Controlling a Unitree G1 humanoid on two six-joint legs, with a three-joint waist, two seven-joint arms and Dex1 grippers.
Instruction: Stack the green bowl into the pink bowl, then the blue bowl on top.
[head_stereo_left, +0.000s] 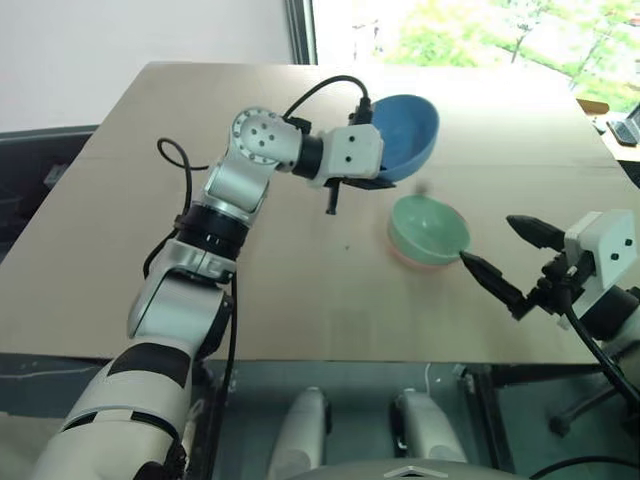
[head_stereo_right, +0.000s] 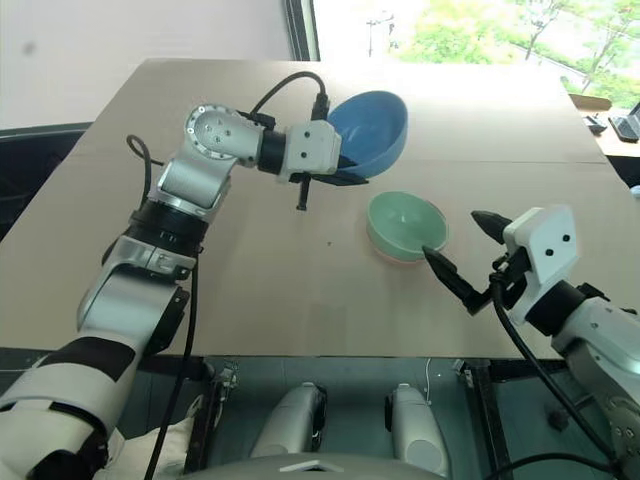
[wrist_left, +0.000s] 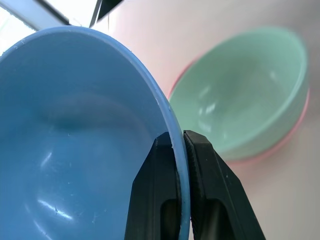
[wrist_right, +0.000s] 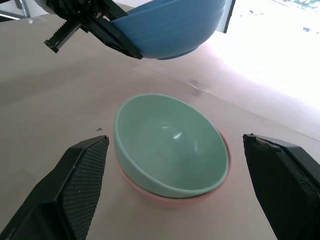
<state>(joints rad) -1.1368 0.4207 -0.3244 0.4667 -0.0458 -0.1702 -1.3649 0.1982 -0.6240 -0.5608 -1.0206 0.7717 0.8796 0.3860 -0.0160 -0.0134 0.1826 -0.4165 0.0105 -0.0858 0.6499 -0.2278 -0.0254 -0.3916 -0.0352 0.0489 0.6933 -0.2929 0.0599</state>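
Left fingers (wrist_left: 181, 145) clamped on rim of round sky-blue plastic bowl (head_stereo_left: 408, 133) held above bench (head_stereo_left: 300, 290), pale mint-green plastic bowl (wrist_right: 167, 145) nested in salmon-pink plastic bowl (wrist_right: 150, 194) between spread, empty right fingers (wrist_right: 80, 185).

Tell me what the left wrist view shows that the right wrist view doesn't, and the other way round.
Left wrist view alone: the left gripper shut on the rim of the blue bowl, seen close up, with the bowl's inside. Right wrist view alone: the right gripper open, its fingers standing either side of the stack, and the blue bowl's underside in the air. Both: the green bowl nested in the pink bowl on the table.
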